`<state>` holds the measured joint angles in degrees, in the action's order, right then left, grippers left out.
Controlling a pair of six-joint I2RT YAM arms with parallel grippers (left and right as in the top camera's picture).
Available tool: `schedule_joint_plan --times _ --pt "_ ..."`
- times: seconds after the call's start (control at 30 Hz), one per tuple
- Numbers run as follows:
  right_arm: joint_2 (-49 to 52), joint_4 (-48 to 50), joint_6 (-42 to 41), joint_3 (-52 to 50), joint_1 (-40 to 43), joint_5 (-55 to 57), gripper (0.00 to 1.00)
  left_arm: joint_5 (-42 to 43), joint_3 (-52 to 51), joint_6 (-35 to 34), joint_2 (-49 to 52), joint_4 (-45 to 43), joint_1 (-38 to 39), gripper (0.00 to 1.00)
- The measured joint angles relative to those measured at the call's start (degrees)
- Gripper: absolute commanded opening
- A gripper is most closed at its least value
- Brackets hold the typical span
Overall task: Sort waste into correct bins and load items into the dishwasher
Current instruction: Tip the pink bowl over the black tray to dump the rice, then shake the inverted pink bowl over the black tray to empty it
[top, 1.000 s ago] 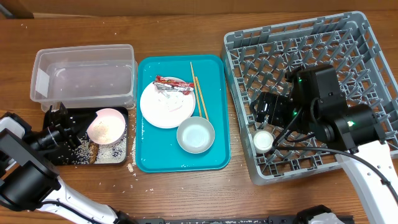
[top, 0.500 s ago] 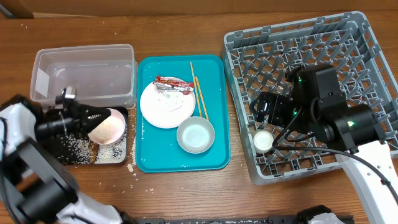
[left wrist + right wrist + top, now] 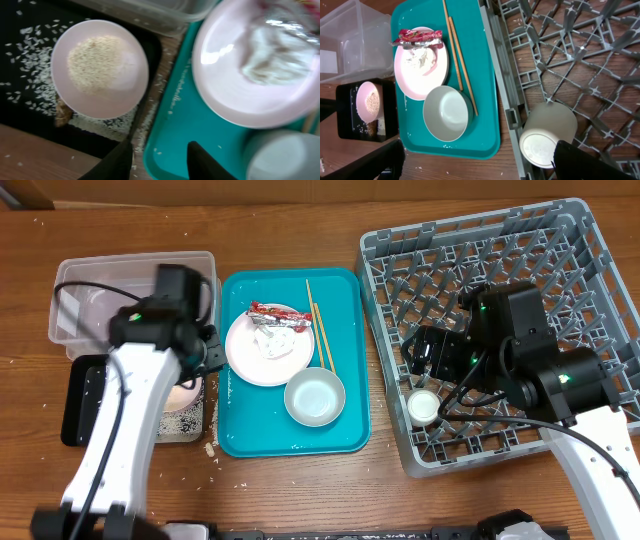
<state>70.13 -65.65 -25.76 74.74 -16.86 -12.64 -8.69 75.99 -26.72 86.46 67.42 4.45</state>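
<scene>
Our left gripper [image 3: 159, 160] hangs released over the black tray's [image 3: 15, 107] edge, where the pink bowl [image 3: 122, 92] sits holding rice [image 3: 94, 62]. Our right gripper [image 3: 480, 161] is spread wide, empty, near the white cup [image 3: 547, 132] lying in the grey rack [image 3: 580, 60].

A wooden table [image 3: 300, 220] carries a clear tub [image 3: 100, 265] near its far left corner, a black tray [image 3: 82, 405] just in front of it, a teal tray [image 3: 345, 380] in the middle, a grey dish rack [image 3: 560, 250] along the right edge, and stray rice grains [image 3: 211, 448].
</scene>
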Motion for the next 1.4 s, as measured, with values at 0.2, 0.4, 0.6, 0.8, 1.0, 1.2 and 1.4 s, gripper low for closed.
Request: schedule_joint_plan --times 0.2,0.4,0.6,0.8,1.0,1.2,1.4 --pt "0.00 -0.04 0.04 0.00 0.00 -0.02 0.97 -7.17 -0.55 -5.22 9.75 0.48 -0.04 0.26" --pt "0.00 0.07 0.02 0.00 0.00 -0.02 0.97 -10.10 -0.63 -6.34 12.20 3.10 -0.42 0.31" --pt "0.00 0.13 0.02 0.00 0.00 -0.02 0.97 -9.86 -1.73 0.94 12.20 2.82 -2.01 0.41" --pt "0.00 0.13 0.07 0.00 0.00 -0.02 0.97 -6.69 -8.55 7.87 12.20 -2.58 -2.21 0.56" --pt "0.00 0.33 0.02 0.00 0.00 -0.04 0.97 -6.01 -14.56 11.65 12.35 -11.02 -2.21 0.49" --pt "0.02 0.31 0.02 0.00 0.00 -0.04 0.96 -5.57 -14.36 12.22 12.35 -7.41 -2.21 0.45" --pt "0.02 0.48 0.04 0.00 0.00 -0.02 0.96 -5.22 -9.73 12.15 12.33 -2.16 -2.21 0.53"
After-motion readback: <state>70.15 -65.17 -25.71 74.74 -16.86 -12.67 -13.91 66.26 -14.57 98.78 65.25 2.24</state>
